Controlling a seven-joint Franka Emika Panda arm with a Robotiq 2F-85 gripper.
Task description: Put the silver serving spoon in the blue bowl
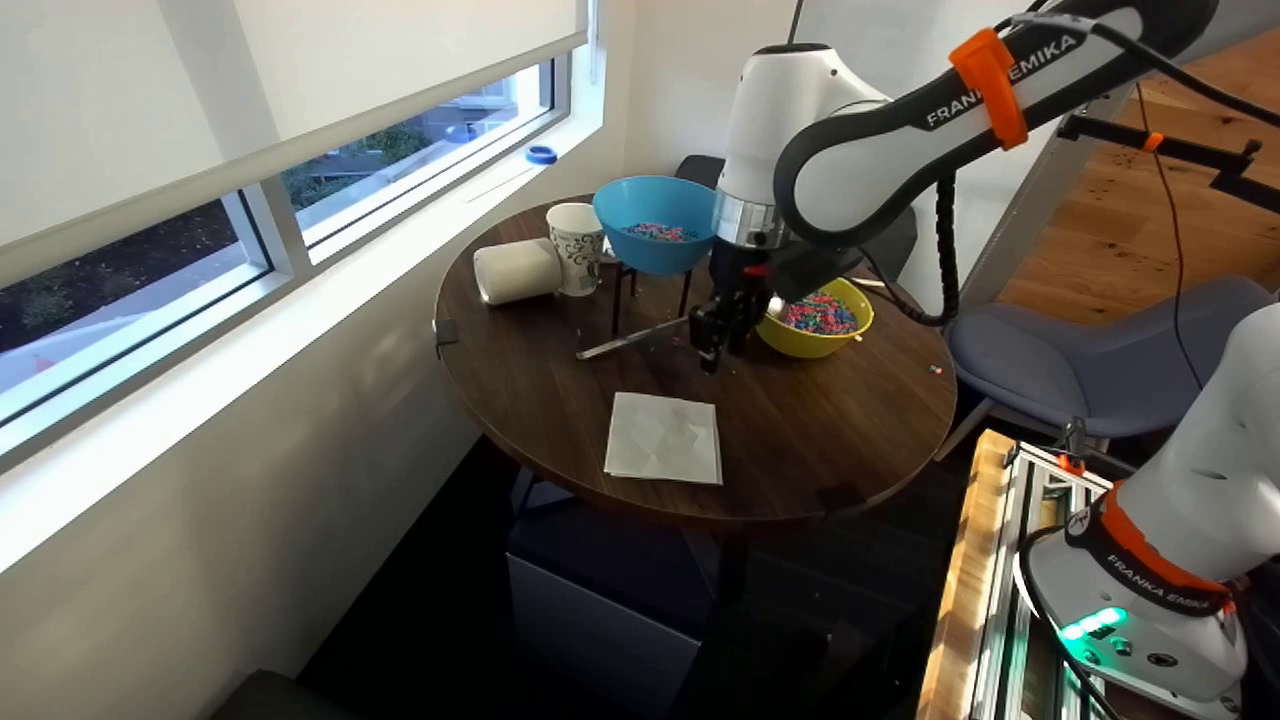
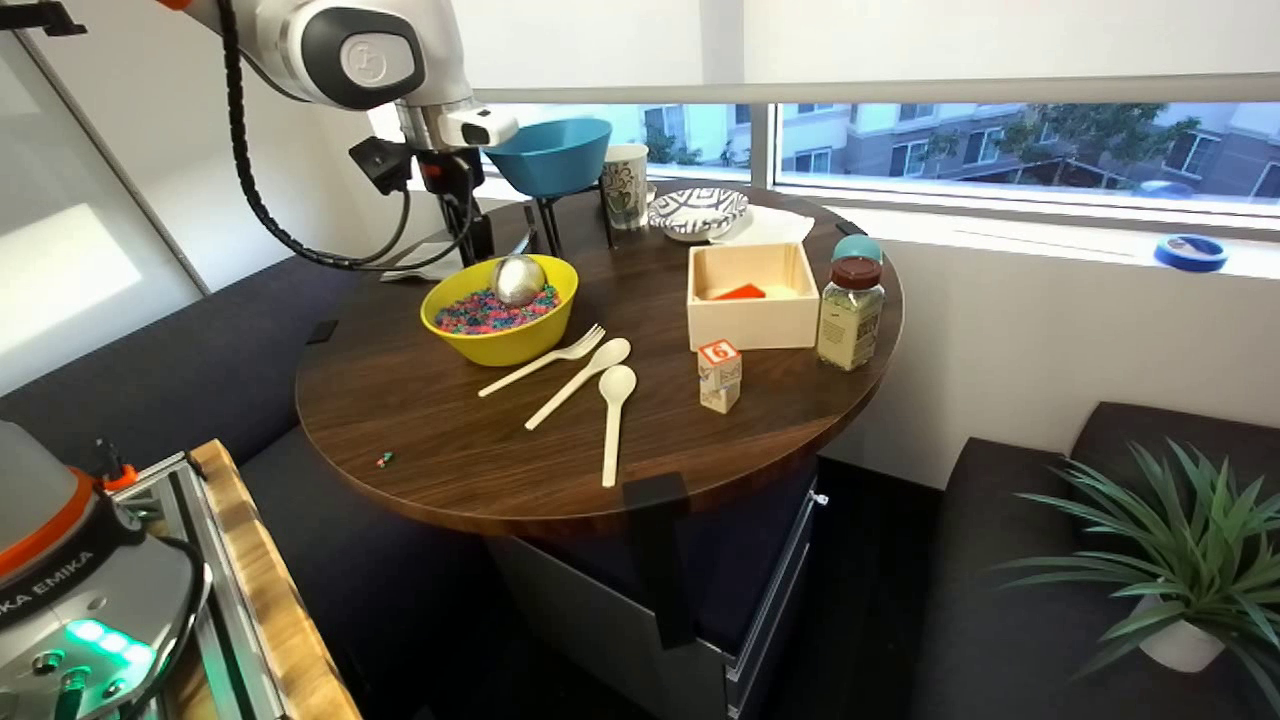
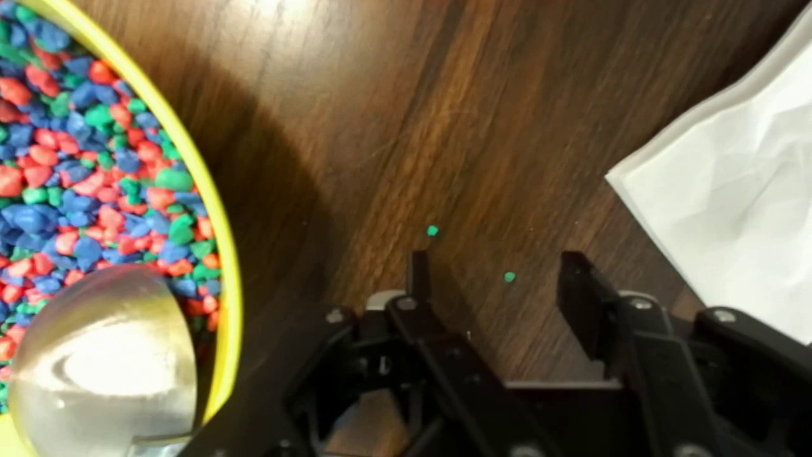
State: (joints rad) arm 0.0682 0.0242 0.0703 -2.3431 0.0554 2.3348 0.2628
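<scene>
The transfer is judged not yet begun. The spoon (image 2: 519, 281) is placed with its head inside the yellow bowl (image 2: 505, 347), over the bits (image 3: 114, 209), and its handle is extended out past the rim. Just outside the yellow bowl, on the handle's side, the tool (image 3: 498, 273) is partly open, and nothing is seen gripped between its tips. The blue bowl (image 2: 555, 165) is raised on a black stand (image 2: 549, 226) near the yellow bowl. Grasping, lifting and placing all appear to be left.
</scene>
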